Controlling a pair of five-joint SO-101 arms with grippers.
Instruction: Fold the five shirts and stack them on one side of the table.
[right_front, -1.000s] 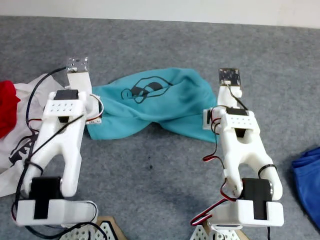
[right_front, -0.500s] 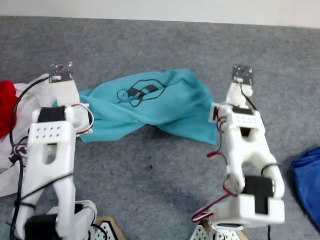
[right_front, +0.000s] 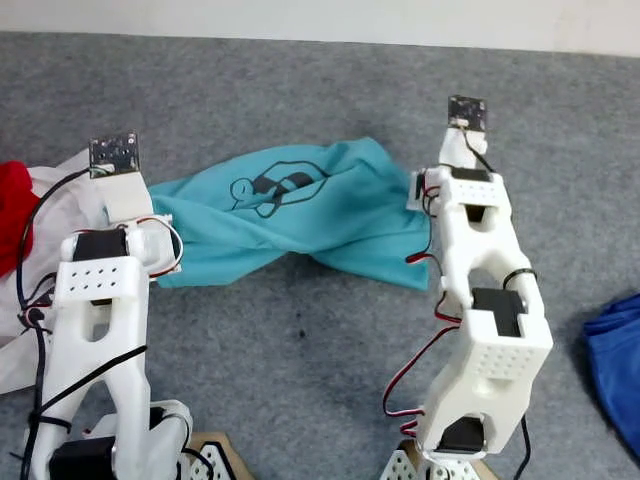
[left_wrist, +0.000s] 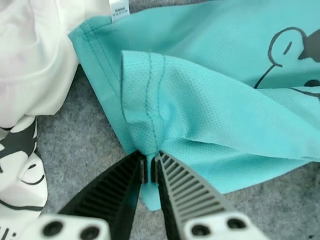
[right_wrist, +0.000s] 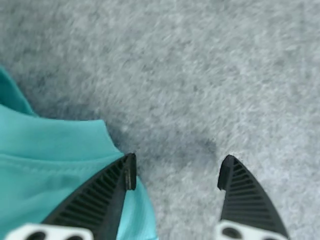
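Here, left gripper (left_wrist: 150, 166) clenched on hem of crumpled teal mesh shirt (left_wrist: 225, 115), right gripper (right_wrist: 178, 172) spread open at its opposite edge.

Central shirt (right_front: 300, 215) on the table (right_front: 300, 340), shirt heap (right_front: 45, 195) at its left (edges touching), lone shirt (right_front: 615, 360) far right.

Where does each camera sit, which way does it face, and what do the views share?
High view: fixed overhead, facing down at the table; left arm, right arm.
Left wrist view: on that wrist, facing the teal shirt; left pincer clamps its hem.
Right wrist view: on that wrist, facing the table; right pincer open.
Shared: the teal shirt, in all three.
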